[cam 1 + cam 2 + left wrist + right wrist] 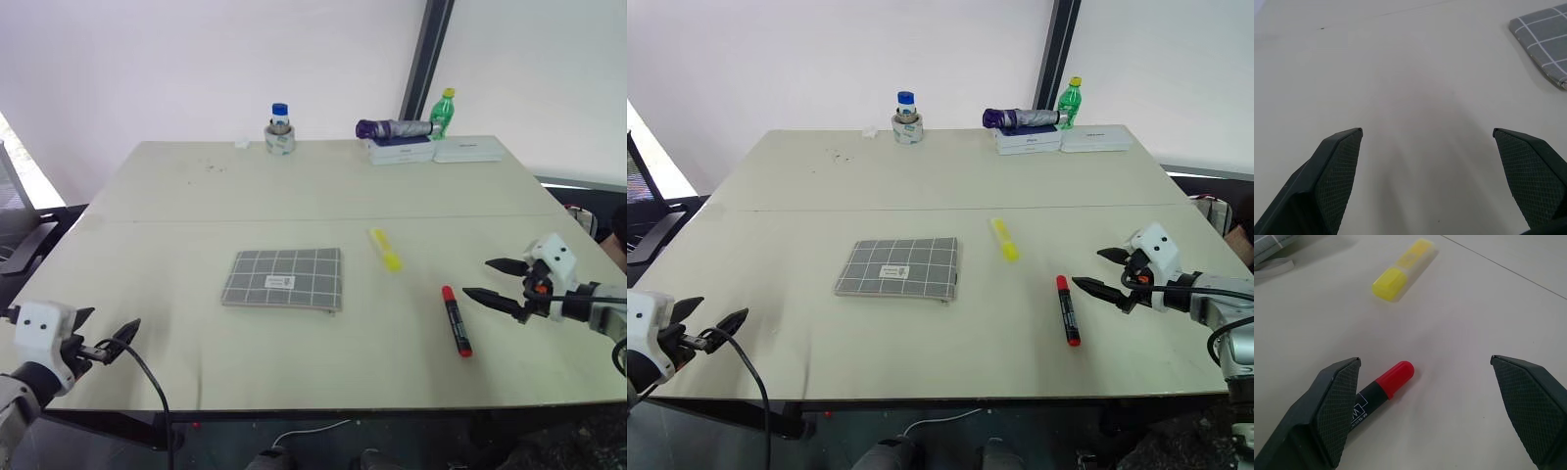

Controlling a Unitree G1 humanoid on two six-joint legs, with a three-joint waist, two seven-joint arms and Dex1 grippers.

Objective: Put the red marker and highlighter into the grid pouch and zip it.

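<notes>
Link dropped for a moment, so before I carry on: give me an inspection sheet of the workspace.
Surface: pale table, seam across.
Job's things: grid pouch lying flat mid-table; highlighter beside it; red marker nearer the right gripper, untouched.
Clutter: at the far edge, jar in a tape roll, folded umbrella on flat boxes, green bottle.
Grippers: left gripper open, empty; right gripper open, empty.
Cables: black cable by the left gripper.
Surroundings: white wall, dark post.
</notes>
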